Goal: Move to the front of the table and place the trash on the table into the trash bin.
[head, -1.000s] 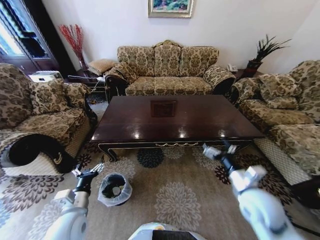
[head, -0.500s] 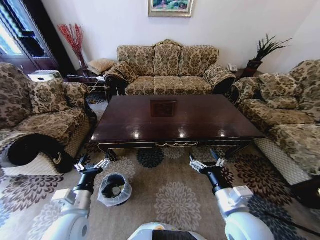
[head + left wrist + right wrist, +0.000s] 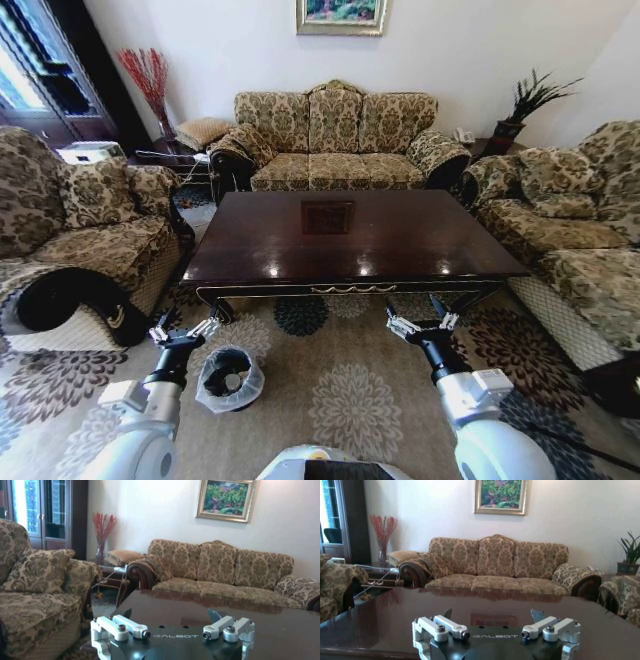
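Two open hands (one bin [image 3: 229, 376])

Head high; wrists low — shared table [image 3: 350, 235]

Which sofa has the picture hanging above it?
The three-seat sofa behind the table, against the far wall. The picture hangs over its middle; the sofas at the left and right sides have none.

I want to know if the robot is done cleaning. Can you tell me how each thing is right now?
table: top bare and shiny, no trash on it.
trash bin: upright on the carpet in front of the table, bag folded over its rim.
left end effector: open, holding nothing, beside the bin.
right end effector: open, holding nothing, before the table's front edge.
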Tool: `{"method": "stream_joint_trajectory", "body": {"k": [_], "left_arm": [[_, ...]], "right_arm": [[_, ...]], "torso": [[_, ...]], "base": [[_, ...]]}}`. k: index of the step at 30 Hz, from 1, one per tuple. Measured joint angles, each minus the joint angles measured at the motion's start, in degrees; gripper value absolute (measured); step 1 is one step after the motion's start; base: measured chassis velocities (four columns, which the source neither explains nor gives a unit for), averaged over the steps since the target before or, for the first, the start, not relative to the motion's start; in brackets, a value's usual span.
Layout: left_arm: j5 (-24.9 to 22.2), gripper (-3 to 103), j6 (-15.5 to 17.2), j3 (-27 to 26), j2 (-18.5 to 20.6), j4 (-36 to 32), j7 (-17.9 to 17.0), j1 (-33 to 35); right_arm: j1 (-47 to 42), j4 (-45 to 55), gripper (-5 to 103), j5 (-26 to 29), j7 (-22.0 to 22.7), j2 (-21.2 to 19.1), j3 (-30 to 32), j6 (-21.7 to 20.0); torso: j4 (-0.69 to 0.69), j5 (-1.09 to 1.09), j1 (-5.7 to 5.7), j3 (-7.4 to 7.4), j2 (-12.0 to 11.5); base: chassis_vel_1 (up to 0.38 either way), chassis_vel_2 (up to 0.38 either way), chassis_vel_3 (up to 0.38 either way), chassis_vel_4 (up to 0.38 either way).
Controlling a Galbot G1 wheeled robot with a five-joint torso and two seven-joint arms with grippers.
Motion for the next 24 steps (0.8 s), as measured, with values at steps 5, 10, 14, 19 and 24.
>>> {"method": "stream_joint_trajectory", "body": {"k": [5, 10, 14, 19, 24], "left_arm": [[0.0, 100, 0.0, 0.0, 0.0, 0.0, 0.0, 0.0], [0.0, 100, -0.1, 0.0, 0.0, 0.0, 0.0, 0.0], [0.0, 100, -0.1, 0.0, 0.0, 0.0, 0.0, 0.0], [0.0, 100, -0.1, 0.0, 0.1, -0.1, 0.0, 0.0], [0.0, 100, -0.1, 0.0, 0.1, -0.1, -0.1, 0.0]], "right_arm": [[0.0, 0.0, 100, 0.1, 0.0, 0.0, 0.0, 0.0], [0.0, -0.1, 100, 0.1, 0.0, 0.0, 0.0, 0.1], [0.1, -0.1, 100, 0.2, 0.0, -0.1, 0.0, 0.1], [0.1, -0.1, 100, 0.2, 0.0, -0.1, 0.0, 0.1], [0.1, -0.1, 100, 0.2, 0.0, -0.1, 0.0, 0.1]], "torso": [[0.0, -0.01, 0.0, 0.0, 0.0], [0.0, -0.01, 0.0, 0.0, 0.0], [0.0, 0.01, 0.0, 0.0, 0.0], [0.0, 0.02, 0.0, 0.0, 0.0], [-0.01, -0.04, 0.0, 0.0, 0.0]], "base": [[-0.048, -0.025, 0.041, 0.036], [-0.114, -0.123, 0.119, 0.106], [-0.212, -0.224, 0.221, 0.205], [-0.265, -0.27, 0.266, 0.267], [-0.298, -0.324, 0.298, 0.312]]}}
